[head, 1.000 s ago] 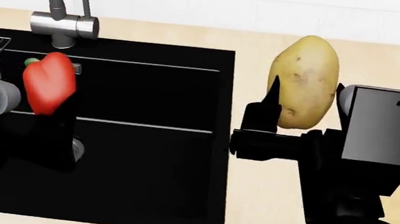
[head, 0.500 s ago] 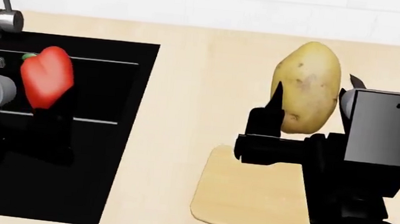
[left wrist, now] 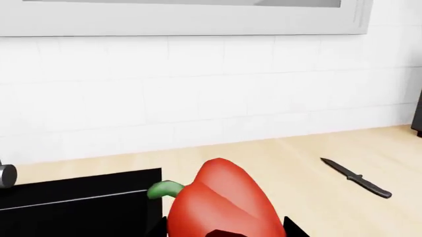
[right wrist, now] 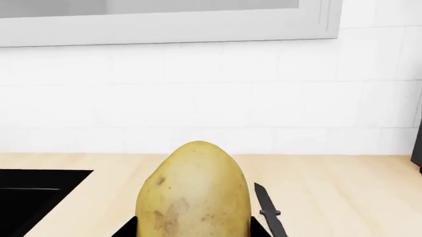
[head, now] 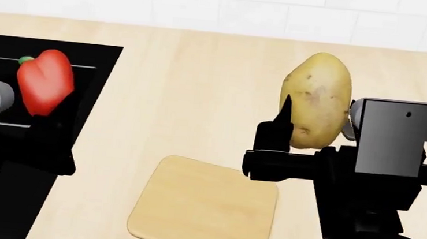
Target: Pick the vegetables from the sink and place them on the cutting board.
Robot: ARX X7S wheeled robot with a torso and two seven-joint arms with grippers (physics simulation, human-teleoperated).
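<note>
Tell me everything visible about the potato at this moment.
The oval yellow-brown potato has dull skin speckled with small dark spots and brownish patches. It stands upright, long axis vertical, clamped low on its sides by the right gripper, with most of it showing above the black fingers. It hangs in the air over the pale wooden countertop, beyond the light-wood cutting board, and touches only the gripper.

Bell pepper [head: 44, 83]: glossy red, green stem. Potato [head: 315, 101]: yellow-brown, darker brown speckles. Cutting board [head: 203, 208]: pale wood, slightly darker than the light wood countertop [head: 192, 94]. Sink [head: 5, 194]: matte black. Knife [left wrist: 356, 177]: dark. Wall tiles [right wrist: 264, 98]: white.
</note>
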